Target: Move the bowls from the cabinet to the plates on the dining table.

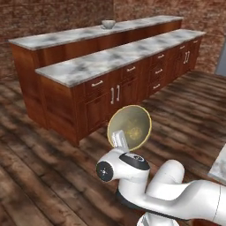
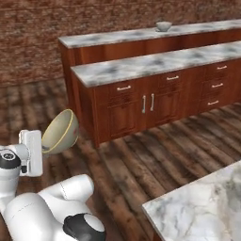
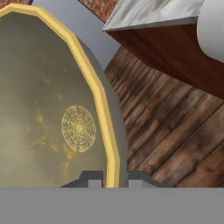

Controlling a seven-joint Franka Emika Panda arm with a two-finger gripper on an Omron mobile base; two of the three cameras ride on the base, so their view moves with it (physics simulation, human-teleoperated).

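Tan bowl (image 1: pixel 130 126), one, gripped by its rim in the claw (image 1: pixel 119 140); the two dark finger tips pinch the yellow-edged rim from either side, clenched on it. In the hand view the rim passes between the tips at six o'clock, and the hollow of the bowl, with a round gold ring pattern at its centre, fills the nine o'clock side. It is carried tipped on edge, mouth turned sideways, over the wooden floor (image 1: pixel 39 176). Judgement: a rim pinch suits a deep bowl too wide to span, and the tilt follows from the way the hand is turned while carrying; nothing is inside to spill.

Pale bowl (image 1: pixel 108 24), one, upright on the long high surface (image 1: pixel 66 37) at twelve o'clock in the left base view. Whether a plate lies under it is too small to tell. Judgement: this one looks delivered, so half the job appears done and the tan bowl is the remaining item.

Surfaces, marble-topped:
- one high bar with plain wood sides, the far row;
- one lower surface with drawers (image 1: pixel 114 59) just in front of it, nothing standing on it;
- one corner of a third marble top (image 2: pixel 202 202) at four o'clock in the right base view.

Arm, one, white, folded low at six o'clock. The bowl is well apart from the high bar, with the drawer unit between.
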